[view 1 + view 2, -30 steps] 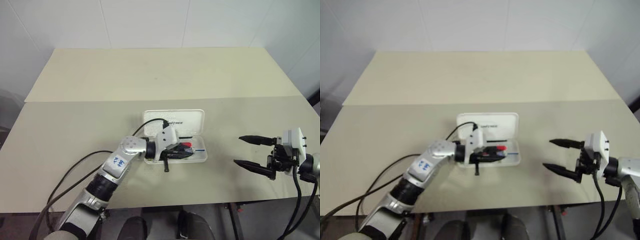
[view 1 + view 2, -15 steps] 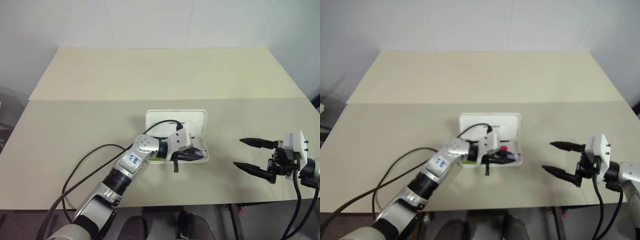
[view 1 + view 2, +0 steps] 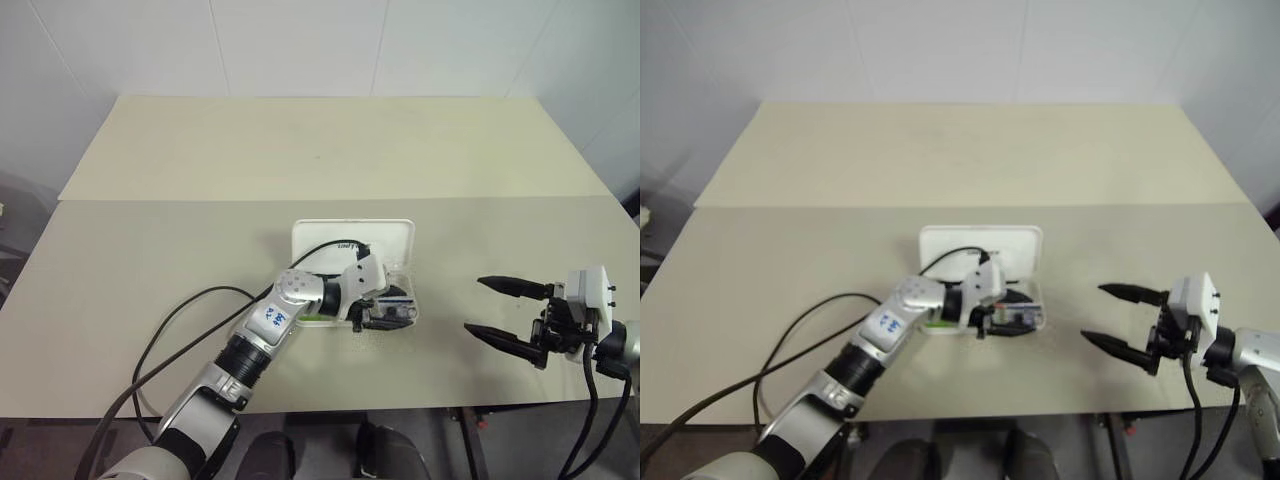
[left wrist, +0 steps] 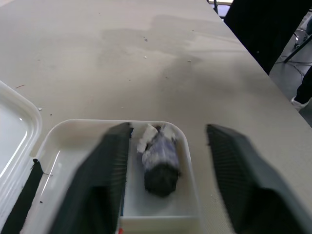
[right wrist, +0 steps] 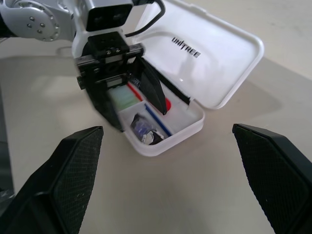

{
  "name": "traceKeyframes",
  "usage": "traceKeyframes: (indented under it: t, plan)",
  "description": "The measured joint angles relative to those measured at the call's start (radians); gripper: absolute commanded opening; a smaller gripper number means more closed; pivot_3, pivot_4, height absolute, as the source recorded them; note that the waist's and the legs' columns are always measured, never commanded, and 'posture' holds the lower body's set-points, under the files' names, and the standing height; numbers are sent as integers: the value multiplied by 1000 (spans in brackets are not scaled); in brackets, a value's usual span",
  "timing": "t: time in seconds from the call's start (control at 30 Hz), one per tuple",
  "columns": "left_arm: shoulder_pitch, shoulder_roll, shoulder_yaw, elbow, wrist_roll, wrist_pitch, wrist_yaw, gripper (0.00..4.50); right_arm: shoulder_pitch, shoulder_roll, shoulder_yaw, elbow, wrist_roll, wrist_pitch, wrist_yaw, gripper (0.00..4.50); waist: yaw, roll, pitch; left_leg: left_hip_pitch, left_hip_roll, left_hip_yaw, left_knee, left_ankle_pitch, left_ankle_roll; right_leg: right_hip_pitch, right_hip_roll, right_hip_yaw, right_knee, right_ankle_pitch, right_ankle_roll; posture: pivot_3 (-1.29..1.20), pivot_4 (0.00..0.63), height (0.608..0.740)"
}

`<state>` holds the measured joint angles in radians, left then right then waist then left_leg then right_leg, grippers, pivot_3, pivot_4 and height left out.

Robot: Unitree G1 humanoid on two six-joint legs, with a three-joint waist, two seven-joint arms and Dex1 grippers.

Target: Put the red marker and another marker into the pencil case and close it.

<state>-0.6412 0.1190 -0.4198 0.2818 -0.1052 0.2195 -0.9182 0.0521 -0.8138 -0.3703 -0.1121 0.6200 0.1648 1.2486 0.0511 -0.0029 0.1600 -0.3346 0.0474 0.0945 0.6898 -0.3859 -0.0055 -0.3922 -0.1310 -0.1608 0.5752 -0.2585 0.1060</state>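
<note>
White plastic, lid thrown back: the pencil case (image 3: pixel 400 243) sits open near the middle of the worktop (image 3: pixel 150 260), closer to its near edge, and the left hand (image 5: pixel 131 100) is right over the tray with its two fingers spread and nothing between them. Under them the red marker (image 5: pixel 135 91) lies in the tray, a red end poking out past the far finger. Beside it a pale green block lies in the tray against the near finger. A small dark, crumpled-looking object (image 4: pixel 160 163) occupies the end compartment of the tray, between the fingertips in the left wrist view; what it is cannot be told.

With the markers apparently in, the step in hand looks like clearing out and closing. To do that well, I would lift the left hand straight up first so neither finger drags a marker out, check that nothing rides above the tray rim, then swing the lid over from its hinge side and press near the free edge until it seats.

The right hand (image 3: pixel 508 313) hovers wide open and empty, well apart from the case toward the worktop's right edge.
</note>
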Motion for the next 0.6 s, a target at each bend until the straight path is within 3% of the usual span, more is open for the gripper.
traceKeyframes:
  t: [0.03, 0.3, 0.6]
  plan:
    - [0, 1, 6, -2, -2, 4, -4, 4107, -4, 1, 2, 2, -2, -5, 3, 4500, 0, 0, 0, 0, 0, 0, 0, 0, 0, 0, 0, 0, 0, 0, 0, 0, 150, 740]
    - [22, 29, 60, -159, -93, 81, -65, 4107, -90, 23, 49, 102, -26, -43, 41, 4500, -3, 0, 0, 0, 0, 0, 1, 0, 0, 0, 0, 0, 0, 0, 0, 0, 150, 740]
    - [197, 168, 214, -392, -167, 150, -9, 4107, -206, 57, 107, 280, -72, -129, 114, 4500, -16, 0, 0, 0, 0, -1, 2, 0, 0, 0, 0, 1, 1, 0, 0, 0, 150, 740]
